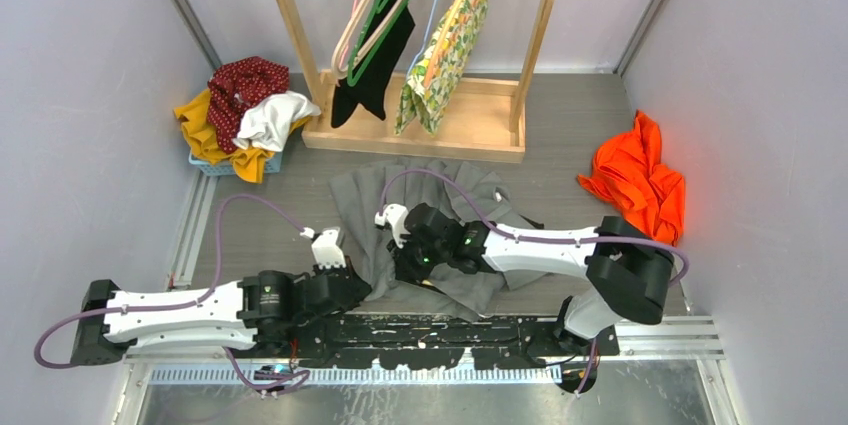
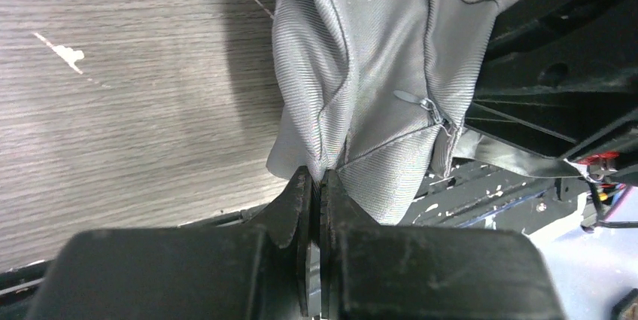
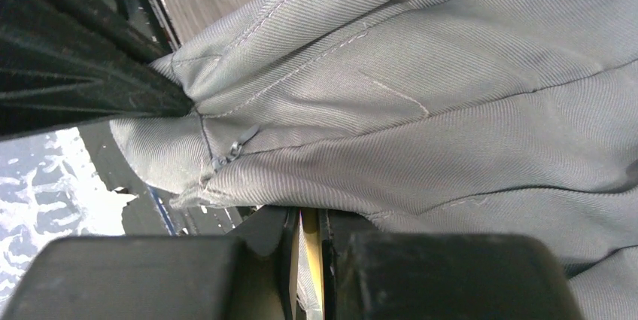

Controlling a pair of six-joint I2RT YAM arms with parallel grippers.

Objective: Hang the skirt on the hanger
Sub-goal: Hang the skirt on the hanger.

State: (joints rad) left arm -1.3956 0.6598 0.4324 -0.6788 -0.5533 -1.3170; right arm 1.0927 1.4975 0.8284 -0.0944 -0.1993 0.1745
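The grey skirt (image 1: 440,200) lies crumpled on the table in front of the rack. My left gripper (image 1: 358,290) is shut on the skirt's (image 2: 361,56) waist edge beside the zipper (image 2: 423,103), its tips (image 2: 317,178) pinching a fold. My right gripper (image 1: 408,267) holds the near part of the skirt (image 3: 421,94), jaws nearly together on grey fabric and a thin yellow strip (image 3: 307,233) that I cannot identify. Hangers, one of them green (image 1: 395,5), hang on the wooden rack (image 1: 415,135) at the back.
A black garment (image 1: 375,70) and a floral one (image 1: 445,55) hang on the rack. A basket heaped with clothes (image 1: 240,110) stands at the back left. An orange cloth (image 1: 640,180) lies at the right. The arms' black mounting plate (image 1: 440,330) runs along the near edge.
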